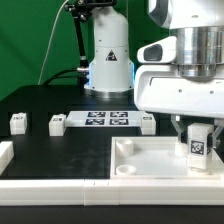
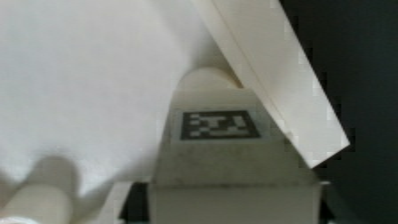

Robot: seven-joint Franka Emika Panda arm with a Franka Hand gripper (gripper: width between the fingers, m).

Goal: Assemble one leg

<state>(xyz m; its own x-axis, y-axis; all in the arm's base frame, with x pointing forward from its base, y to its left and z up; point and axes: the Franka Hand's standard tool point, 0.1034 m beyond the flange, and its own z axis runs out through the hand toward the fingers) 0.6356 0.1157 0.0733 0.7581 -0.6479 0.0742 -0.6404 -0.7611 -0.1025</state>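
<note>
My gripper (image 1: 197,133) is shut on a leg (image 1: 198,146), a small white block with a black-and-white tag on its face. It holds the leg upright just over the large white tray-like piece (image 1: 150,165), near that piece's corner at the exterior view's right. In the wrist view the leg (image 2: 221,125) fills the middle between my gripper (image 2: 228,205) fingers, with the tray's flat surface (image 2: 89,80) and its raised rim (image 2: 267,60) behind it. Three more legs (image 1: 18,122), (image 1: 57,123), (image 1: 147,122) stand on the black table.
The marker board (image 1: 105,118) lies behind the tray piece, between the loose legs. A white L-shaped rail (image 1: 40,184) runs along the table's front and the exterior view's left. The arm's white base (image 1: 108,60) stands at the back.
</note>
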